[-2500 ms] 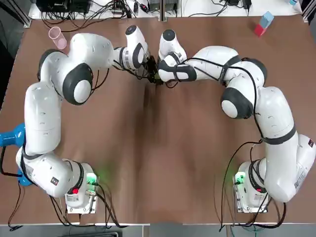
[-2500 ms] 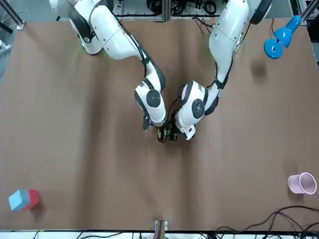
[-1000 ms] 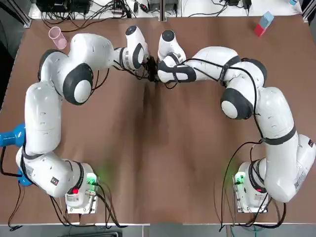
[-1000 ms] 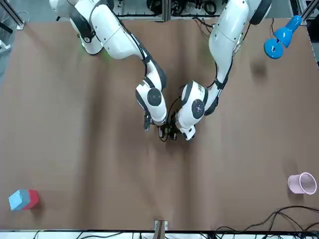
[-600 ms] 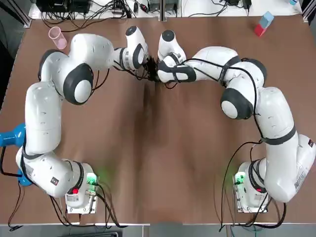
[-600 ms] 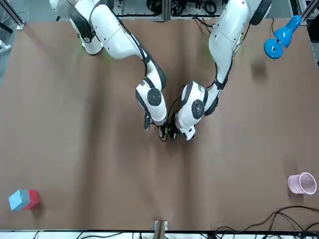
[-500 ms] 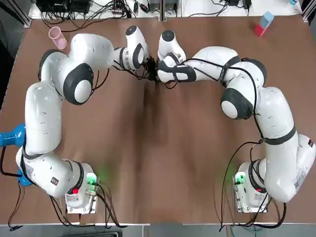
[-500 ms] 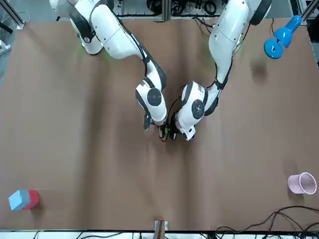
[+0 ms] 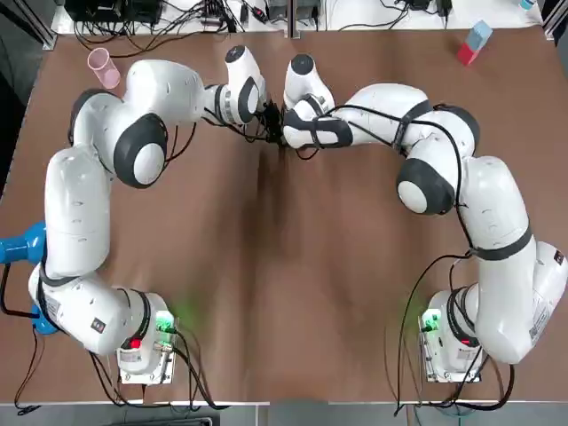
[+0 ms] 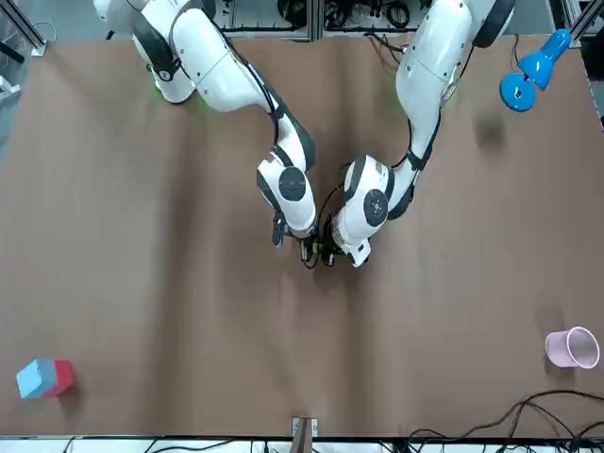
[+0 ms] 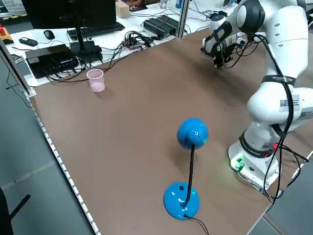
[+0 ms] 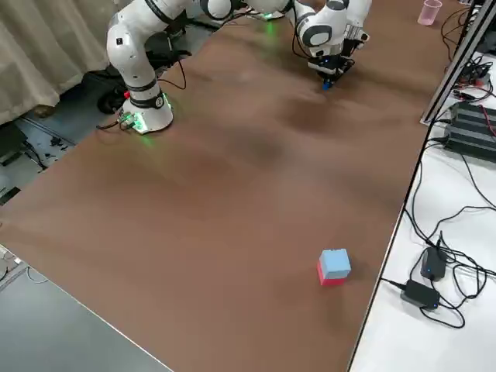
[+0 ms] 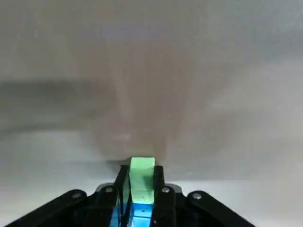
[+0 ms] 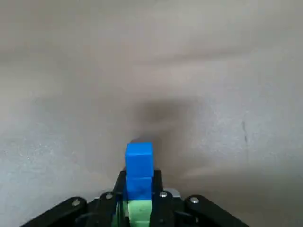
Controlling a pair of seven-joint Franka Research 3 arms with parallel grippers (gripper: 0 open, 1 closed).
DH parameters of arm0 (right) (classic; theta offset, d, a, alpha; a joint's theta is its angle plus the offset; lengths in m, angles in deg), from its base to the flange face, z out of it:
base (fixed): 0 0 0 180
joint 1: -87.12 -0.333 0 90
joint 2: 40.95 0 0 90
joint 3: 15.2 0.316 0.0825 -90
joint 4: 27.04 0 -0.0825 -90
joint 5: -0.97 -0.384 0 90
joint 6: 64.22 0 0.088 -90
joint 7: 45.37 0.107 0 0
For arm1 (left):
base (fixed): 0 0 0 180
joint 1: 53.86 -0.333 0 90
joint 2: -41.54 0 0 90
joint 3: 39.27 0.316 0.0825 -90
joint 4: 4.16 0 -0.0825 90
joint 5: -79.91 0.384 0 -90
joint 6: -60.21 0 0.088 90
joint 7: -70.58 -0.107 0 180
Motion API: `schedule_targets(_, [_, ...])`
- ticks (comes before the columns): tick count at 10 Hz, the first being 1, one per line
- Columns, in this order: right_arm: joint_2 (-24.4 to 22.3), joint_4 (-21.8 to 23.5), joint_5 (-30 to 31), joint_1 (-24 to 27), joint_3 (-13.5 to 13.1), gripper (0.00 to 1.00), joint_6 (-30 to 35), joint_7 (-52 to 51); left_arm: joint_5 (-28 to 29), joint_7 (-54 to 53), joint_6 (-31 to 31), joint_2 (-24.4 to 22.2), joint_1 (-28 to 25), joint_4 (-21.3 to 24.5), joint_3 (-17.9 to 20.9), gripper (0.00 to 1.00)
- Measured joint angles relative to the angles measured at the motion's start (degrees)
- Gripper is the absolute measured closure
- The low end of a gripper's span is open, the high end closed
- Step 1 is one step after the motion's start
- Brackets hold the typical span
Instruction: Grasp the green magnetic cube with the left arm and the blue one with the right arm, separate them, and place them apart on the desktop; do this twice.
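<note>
Clamping left gripper (image 13: 140, 168) half-hiding green cube (image 13: 142, 183)

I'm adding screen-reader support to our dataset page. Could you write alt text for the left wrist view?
The left gripper is shut on a green cube, with a blue cube stuck to the side of it lower in the picture. Brown tabletop fills the rest of the frame.

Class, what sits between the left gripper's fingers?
The green magnetic cube, held in the left gripper, touching the blue magnetic cube (left wrist view).
</note>
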Motion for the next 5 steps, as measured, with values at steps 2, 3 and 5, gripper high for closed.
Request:
schedule_targets(2, [0.0, 0.0, 0.0, 0.0, 0.0, 0.77, 0.0, 0.0, 0.0, 0.0, 0.0, 0.0, 0.0, 0.0, 0.0, 0.76])
schedule_targets(3, [0.0, 0.0, 0.0, 0.0, 0.0, 0.77, 0.0, 0.0, 0.0, 0.0, 0.0, 0.0, 0.0, 0.0, 0.0, 0.77])
schedule_targets(5, [0.0, 0.0, 0.0, 0.0, 0.0, 0.77, 0.0, 0.0, 0.0, 0.0, 0.0, 0.0, -0.1, -0.1, 0.0, 0.77])
